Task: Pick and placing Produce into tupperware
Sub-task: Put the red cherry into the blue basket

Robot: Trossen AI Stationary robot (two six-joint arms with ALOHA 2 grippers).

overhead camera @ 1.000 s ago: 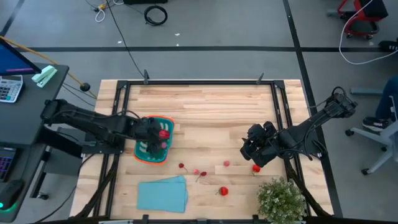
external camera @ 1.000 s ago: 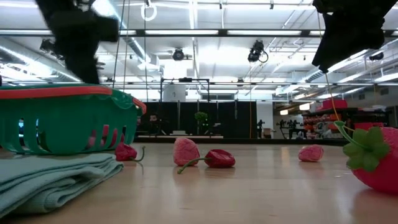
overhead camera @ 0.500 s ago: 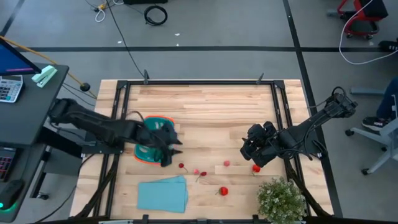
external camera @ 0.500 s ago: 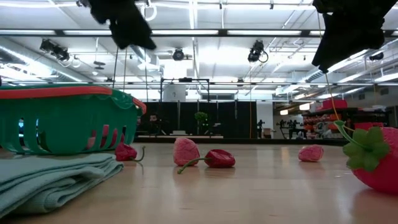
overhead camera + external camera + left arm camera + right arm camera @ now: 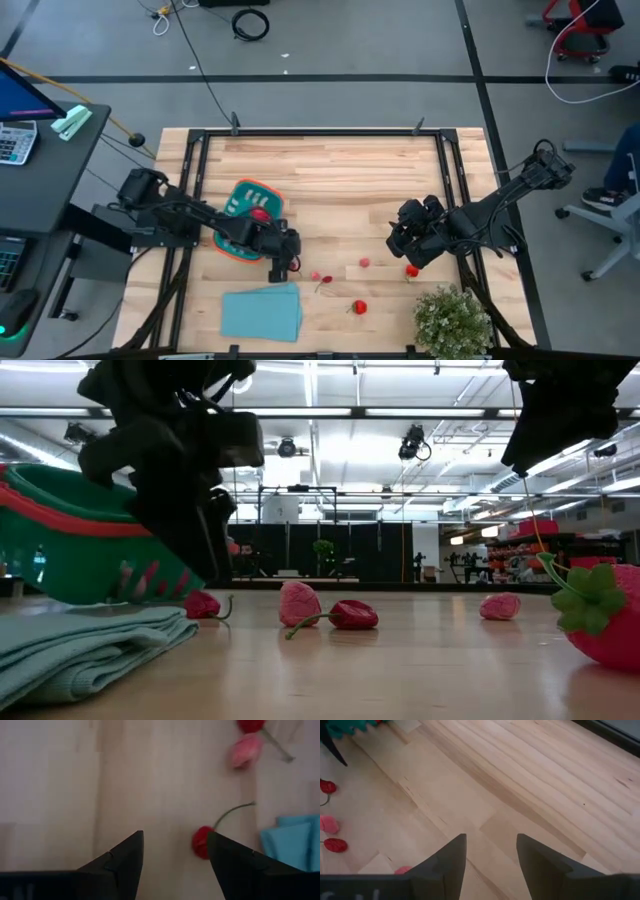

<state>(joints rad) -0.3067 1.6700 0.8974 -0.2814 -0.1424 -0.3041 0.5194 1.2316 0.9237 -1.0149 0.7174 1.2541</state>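
Observation:
The teal tupperware (image 5: 243, 198) with its orange rim stands tipped at the table's left, its left side raised (image 5: 60, 525), and my left arm lies across its near right edge. A red piece (image 5: 260, 212) lies inside it. My left gripper (image 5: 283, 268) (image 5: 175, 847) is open, pointing down just above a red cherry (image 5: 201, 842) that lies beside one finger. More produce lies on the wood: a pink piece (image 5: 315, 276), a stemmed cherry (image 5: 326, 281), a pink piece (image 5: 364, 262), a red one (image 5: 411, 270) and a strawberry (image 5: 359, 307). My right gripper (image 5: 410, 250) (image 5: 490, 855) hangs open above the table's right.
A folded light-blue cloth (image 5: 262, 310) lies at the near edge, left of centre. A bushy potted plant (image 5: 455, 320) stands at the near right corner. Bare wood stretches across the far half of the table (image 5: 340, 170).
My left gripper has swung from above the tupperware toward the table's near right and come down over the cherry beside the cloth, rolling as it went. The tupperware, level before, now stands tipped with its left side up. My right arm has kept still.

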